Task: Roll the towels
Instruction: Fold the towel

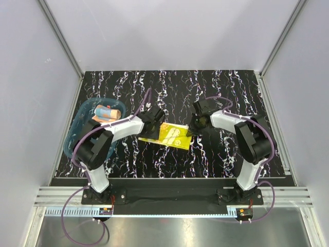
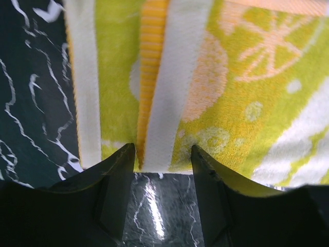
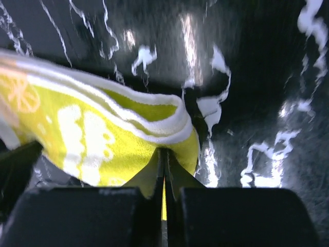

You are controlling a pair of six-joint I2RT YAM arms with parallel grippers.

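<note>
Black tabletop (image 1: 221, 87) veined with white fills the floor of a grey-walled booth. At far left, a blue-green plastic tray (image 1: 77, 123) holds the orange-pink towel (image 1: 107, 112), which looks rolled up. Right of it, the left end effector (image 2: 162, 154) stands released, jaws apart over the near edge of the yellow towel (image 1: 174, 135), which lies mid-table printed with lemon slices. At that towel's right end, the right end effector (image 3: 164, 154) is clenched on a raised fold of its white-trimmed edge.
</note>
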